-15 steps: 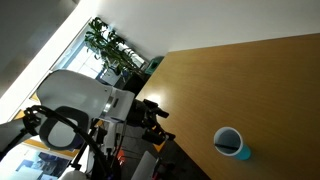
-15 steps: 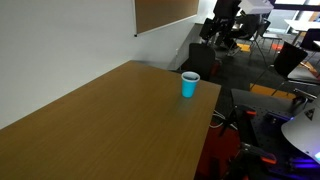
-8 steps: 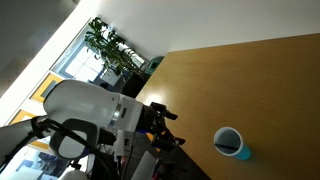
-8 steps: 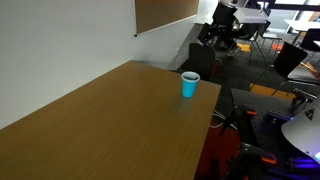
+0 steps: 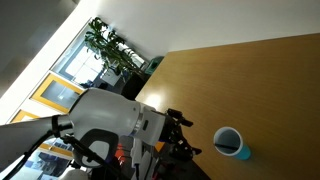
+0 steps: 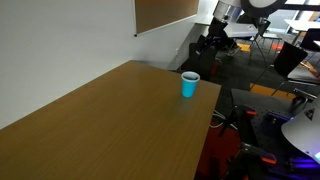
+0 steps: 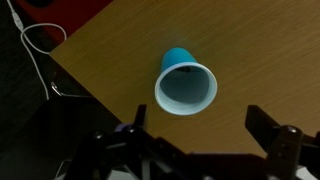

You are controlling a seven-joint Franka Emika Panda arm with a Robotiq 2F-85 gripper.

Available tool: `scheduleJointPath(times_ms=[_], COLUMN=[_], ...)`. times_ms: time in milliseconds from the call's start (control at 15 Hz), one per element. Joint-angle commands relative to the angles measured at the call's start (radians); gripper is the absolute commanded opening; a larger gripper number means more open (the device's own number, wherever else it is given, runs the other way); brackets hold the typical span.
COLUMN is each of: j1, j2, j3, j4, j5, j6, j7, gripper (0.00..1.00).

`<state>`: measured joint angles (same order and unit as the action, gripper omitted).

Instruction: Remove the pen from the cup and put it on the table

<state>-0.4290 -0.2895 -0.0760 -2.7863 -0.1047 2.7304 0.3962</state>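
Claw (image 7: 197, 118) spread apart, empty, near upright blue cup (image 7: 186, 85), on wooden table (image 7: 270, 45)

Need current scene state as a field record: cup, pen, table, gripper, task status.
cup: light blue, upright on the table, near its edge; also seen in an exterior view
pen: in the cup; its tip looks dark in the wrist view
table: light brown wood
gripper: open, fingers wide apart, holding nothing, not touching the cup
task status: no pen seen on the table; nothing grasped yet
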Motion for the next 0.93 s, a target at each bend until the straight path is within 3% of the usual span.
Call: scheduleJointPath(times_ms=[0,467,867], j1=[0.011,0.006,0.036], j2=[0.002,0.03,0.103], j3=[-0.011,0.009,-0.022], j4=[0.001,0.009,0.016], j5=[-0.007,-0.025,0.012], j6=[-0.001,-0.003,0.01], j7=[0.005,0.038,0.011], gripper=[1.0,1.0,1.0])
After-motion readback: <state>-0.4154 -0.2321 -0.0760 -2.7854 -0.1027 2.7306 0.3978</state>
